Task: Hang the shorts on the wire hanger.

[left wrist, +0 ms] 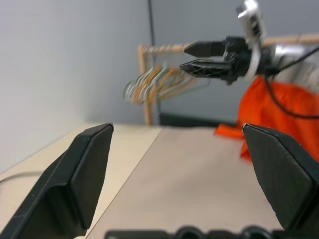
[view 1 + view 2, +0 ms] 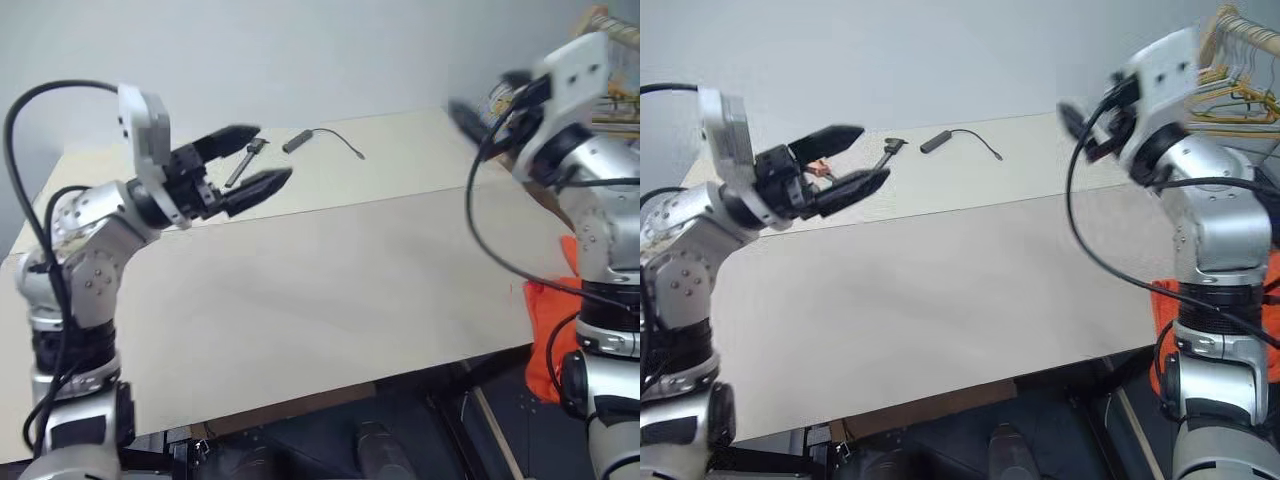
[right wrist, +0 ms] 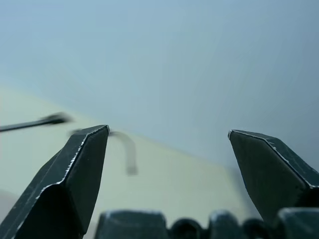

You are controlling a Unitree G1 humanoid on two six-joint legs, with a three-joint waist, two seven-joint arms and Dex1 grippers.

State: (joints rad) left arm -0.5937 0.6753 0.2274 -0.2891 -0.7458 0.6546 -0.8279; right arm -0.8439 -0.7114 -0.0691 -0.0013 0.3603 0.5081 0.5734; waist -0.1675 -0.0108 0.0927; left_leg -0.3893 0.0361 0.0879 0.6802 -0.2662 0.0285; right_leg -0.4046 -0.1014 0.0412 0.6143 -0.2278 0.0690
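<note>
Table [image 2: 330,300]: flat, matte beige, mostly bare. Shorts [image 1: 279,107]: orange, soft, limp, hung off table's right edge near hanger bunch [image 1: 154,82] on wooden rail; likely light, floppy, best pinched at waistband. Wire hangers on the rail. Left gripper [image 2: 255,160]: jaws apart, empty. Right gripper [image 1: 194,57]: jaws apart, empty. Small black tool [image 2: 243,160] at far edge.

Matt, smooth beige table [image 2: 330,300] under both claws. Left claw [image 2: 256,160]: matt black plastic fingers, brushed silver metal arm behind. Beyond the right claw [image 1: 192,57], bright orange cloth shorts [image 1: 279,107], soft and creased, and thin wire hangers [image 1: 154,82] on a wooden rail [image 1: 164,48].
</note>
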